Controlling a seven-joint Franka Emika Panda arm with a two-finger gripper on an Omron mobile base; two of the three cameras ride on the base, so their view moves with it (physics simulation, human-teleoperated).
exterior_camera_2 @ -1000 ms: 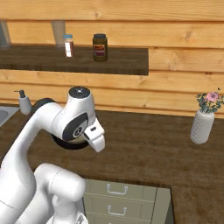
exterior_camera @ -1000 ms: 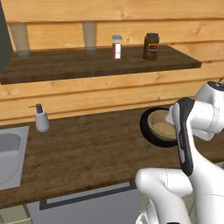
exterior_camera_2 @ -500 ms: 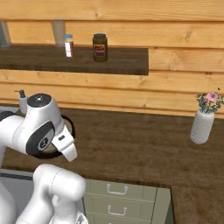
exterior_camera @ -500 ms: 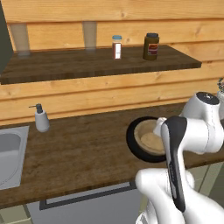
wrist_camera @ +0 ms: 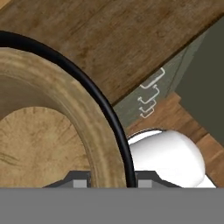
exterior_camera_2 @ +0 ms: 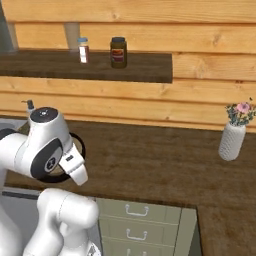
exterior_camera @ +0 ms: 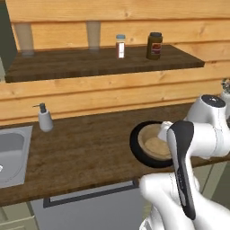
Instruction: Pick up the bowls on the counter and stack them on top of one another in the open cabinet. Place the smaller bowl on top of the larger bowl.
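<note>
Pincer grips the stacked bowls' rims, tan bowl nested in black bowl, seen whole from the left.

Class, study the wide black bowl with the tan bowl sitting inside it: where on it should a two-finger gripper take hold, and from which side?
Probably the thin rim of the black bowl, from above, one finger outside and one inside the tan bowl. The bowl is wide and shallow, so only its edge fits between fingers.
</note>
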